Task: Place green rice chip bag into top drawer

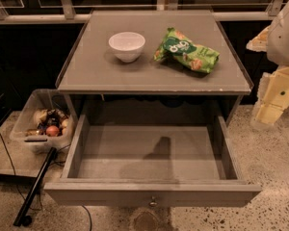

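Observation:
The green rice chip bag lies on the right half of the grey cabinet top, crinkled, with its dark round logo facing up. The top drawer is pulled out wide open below it, with nothing lying inside, and a small round knob on its front panel. My gripper hangs at the right edge of the view, beside the cabinet's right side and higher than the drawer. It is well apart from the bag and holds nothing that I can see.
A white bowl stands on the cabinet top, left of the bag. A clear plastic bin with several small items sits on the floor left of the drawer. A black pole and cables lie on the floor by the drawer's left corner.

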### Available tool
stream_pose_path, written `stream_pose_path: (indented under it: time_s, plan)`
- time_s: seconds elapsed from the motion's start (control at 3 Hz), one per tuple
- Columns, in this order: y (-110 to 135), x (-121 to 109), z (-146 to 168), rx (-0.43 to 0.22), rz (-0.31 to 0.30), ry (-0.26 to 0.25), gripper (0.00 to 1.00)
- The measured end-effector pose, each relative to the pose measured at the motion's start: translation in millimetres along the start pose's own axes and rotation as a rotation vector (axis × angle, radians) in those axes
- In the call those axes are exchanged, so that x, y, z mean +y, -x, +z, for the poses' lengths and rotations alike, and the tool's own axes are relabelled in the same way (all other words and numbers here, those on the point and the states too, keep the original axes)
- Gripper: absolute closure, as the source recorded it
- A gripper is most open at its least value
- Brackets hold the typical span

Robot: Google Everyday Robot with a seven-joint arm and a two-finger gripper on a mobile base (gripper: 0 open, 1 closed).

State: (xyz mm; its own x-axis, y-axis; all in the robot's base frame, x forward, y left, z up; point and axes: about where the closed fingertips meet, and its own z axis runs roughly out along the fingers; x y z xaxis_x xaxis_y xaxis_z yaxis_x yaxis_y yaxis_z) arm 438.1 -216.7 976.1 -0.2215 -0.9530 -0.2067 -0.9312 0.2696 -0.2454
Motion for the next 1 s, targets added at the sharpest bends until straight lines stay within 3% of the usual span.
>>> stream_pose_path:
  time_s: [0.67,1.0]
  plan:
    - [6,-4,0,-0.008,-0.019,-0.004,0.00]
    - [30,-20,7,-0.025,-0.078,-0.041,0.00]
